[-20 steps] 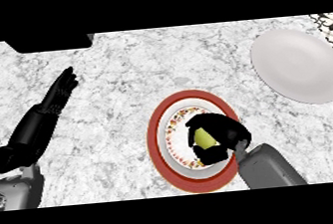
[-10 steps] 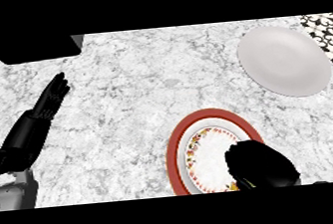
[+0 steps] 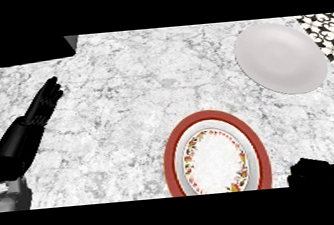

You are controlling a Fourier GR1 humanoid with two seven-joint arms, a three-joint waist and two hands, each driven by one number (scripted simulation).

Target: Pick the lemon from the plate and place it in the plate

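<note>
Red rims the flowered plate (image 3: 217, 156); no lemon shows. A white plate (image 3: 280, 58) sits well apart on grey marble counter (image 3: 145, 81). The left hand (image 3: 36, 121) rests with straight fingers; I cannot tell about the right hand (image 3: 320, 172).

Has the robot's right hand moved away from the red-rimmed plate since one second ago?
Yes. The right hand was over the red-rimmed patterned plate; now it sits off the plate's lower right, at the view's lower edge.

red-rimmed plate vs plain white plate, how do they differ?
The red-rimmed plate carries a broad red border and a floral ring around a white centre; the plain white plate has no pattern. The red-rimmed plate sits near the counter's lower edge, cut off by the view; the plain white plate lies far right, fully visible. Both rest on the grey marble counter and show nothing on them.
</note>
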